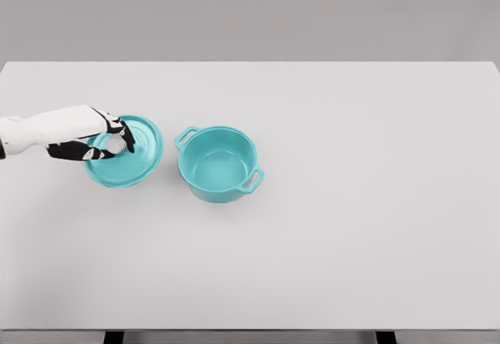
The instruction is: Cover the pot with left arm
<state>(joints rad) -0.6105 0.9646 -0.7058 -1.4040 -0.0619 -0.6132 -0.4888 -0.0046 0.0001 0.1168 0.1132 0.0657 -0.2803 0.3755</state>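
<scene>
At the left edge of the frame, the left hand [100, 142] reached over the teal lid [125, 151], its fingers curled around the small pale knob [115, 146] at the lid's centre — a pinch, apparently. The lid lay flat on the white table [351, 203], left of centre, knob up; being round, it had no long axis. It looked rigid, probably smooth and slippery, so the knob was the sensible hold. Just beside it, right, stood the open teal pot [219, 164], handles running upper left to lower right.
</scene>
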